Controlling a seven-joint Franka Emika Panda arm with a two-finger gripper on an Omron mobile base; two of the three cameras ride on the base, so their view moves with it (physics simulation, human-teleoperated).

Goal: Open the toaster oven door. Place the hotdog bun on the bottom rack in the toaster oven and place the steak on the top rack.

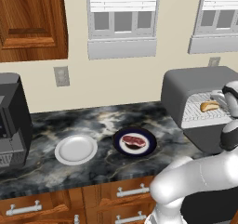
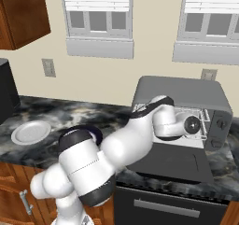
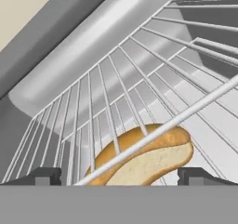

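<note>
1. You see the boxy matte grey toaster oven (image 1: 195,86) at the right end of the dark marbled stone bench (image 1: 97,121), with its flat dark grey door (image 2: 170,161) folded down flat in front of the opening.
2. The small oblong golden-tan hotdog bun (image 1: 209,106) lies inside the oven on a thin silvery wire rack (image 1: 204,116). In the left base view it sits toward the left side of the cavity.
3. In the hand view the bun (image 3: 148,155) sits low in the picture, seen through the bars of a wire grid shelf (image 3: 139,88) that crosses in front of it. You cannot tell from this view alone which of the two racks carries the bun.
4. The gripper (image 3: 121,177) is inside the oven mouth, right at the bun. Its two dark fingers (image 3: 44,176) stand wide apart, released, one on each side of the bun, and nothing is clamped between them.
5. The flat dark red steak (image 1: 133,141) with a pale fatty rim lies on a dark blue round plate (image 1: 148,146) on the bench, left of the oven and well apart from it.
6. A plain white round plate (image 1: 76,149) sits just left of the blue one.
7. A black boxy appliance (image 1: 11,121) stands at the far left end of the bench.
8. In the right base view the white arm (image 2: 126,147) reaches from lower left across the open door into the cavity.
</note>
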